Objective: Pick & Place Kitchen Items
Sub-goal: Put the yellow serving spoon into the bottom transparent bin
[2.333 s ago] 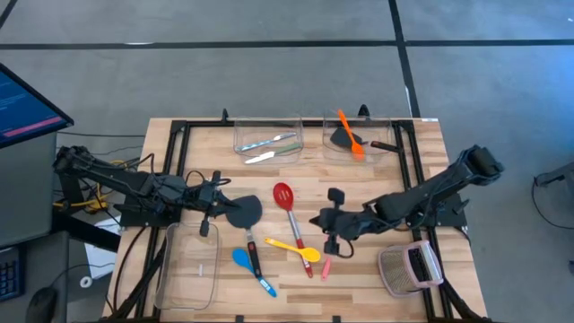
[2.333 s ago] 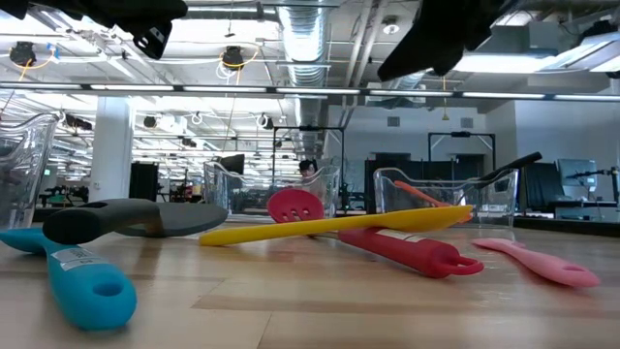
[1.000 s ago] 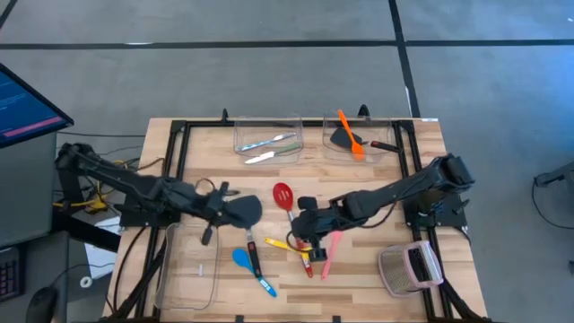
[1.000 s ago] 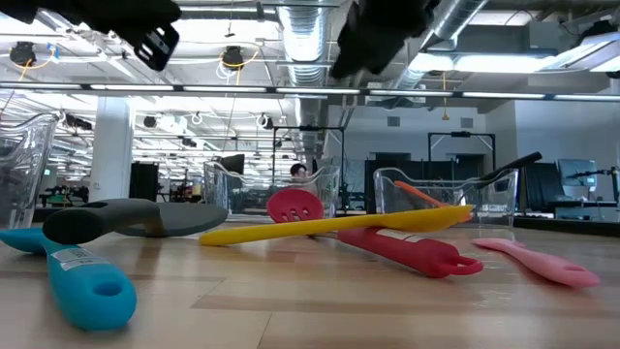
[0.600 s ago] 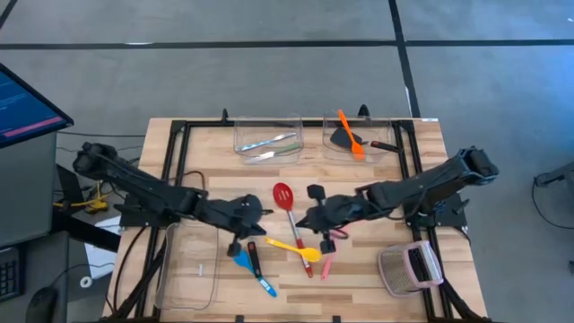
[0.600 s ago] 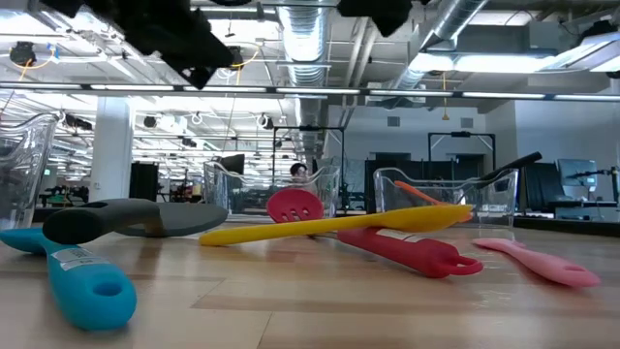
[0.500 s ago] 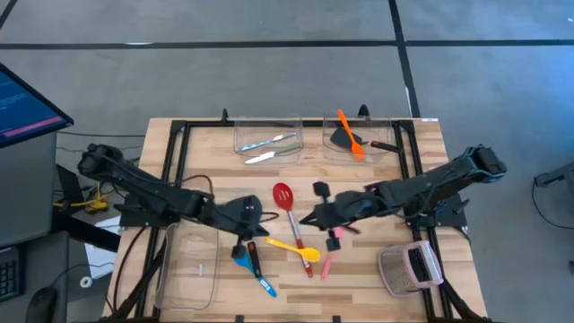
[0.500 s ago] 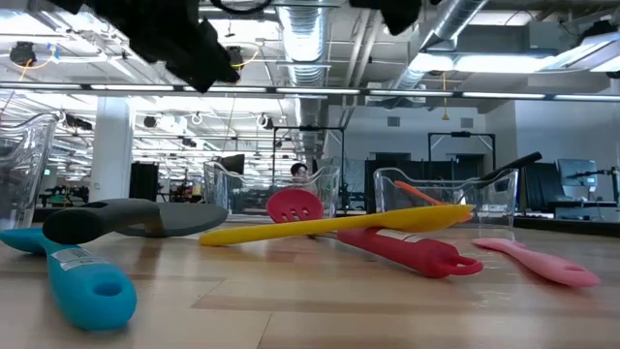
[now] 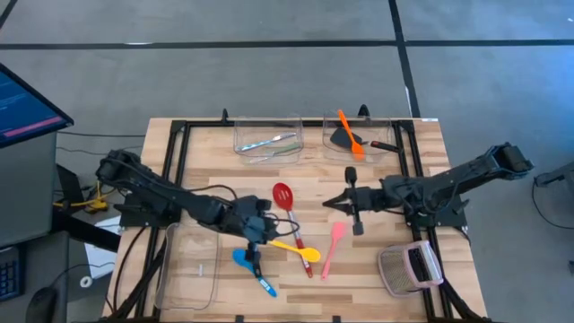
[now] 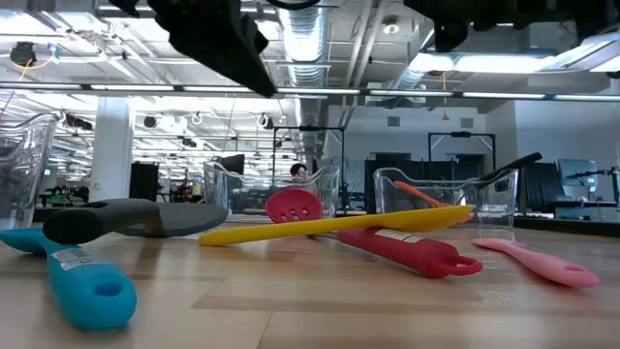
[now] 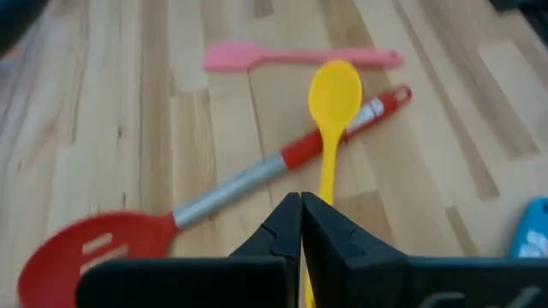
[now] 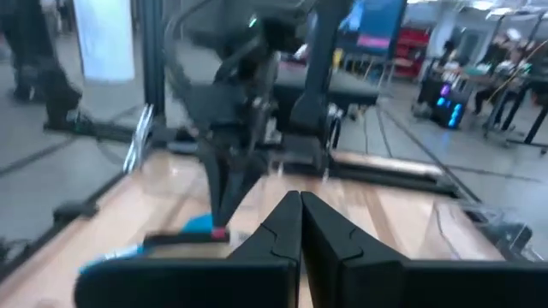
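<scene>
On the table's middle lie a red slotted spoon (image 9: 284, 194), a yellow spoon (image 9: 297, 249) across its handle, a pink spatula (image 9: 332, 246) and a blue spoon (image 9: 243, 260). A black turner's handle (image 9: 253, 262) shows beside the blue spoon; my left arm hides its head. My left gripper (image 9: 269, 231) is shut and hangs slanting down above the yellow spoon (image 11: 332, 90) and the red spoon's handle (image 11: 257, 175), holding nothing. My right gripper (image 9: 326, 205) is shut and level, above the table right of the red spoon, holding nothing.
Two clear bins stand at the far edge: one (image 9: 267, 135) holds pale cutlery, the other (image 9: 359, 136) an orange spatula and a black turner. A third clear bin (image 9: 188, 265) sits near left. A grey mesh object (image 9: 408, 267) lies near right.
My left gripper has moved toward the table's right over the black turner, tipping downward, and now hangs over the yellow and red spoons. My right gripper has drawn back toward the right edge, away from the pink spatula, and tipped up to level. The utensils have stayed put.
</scene>
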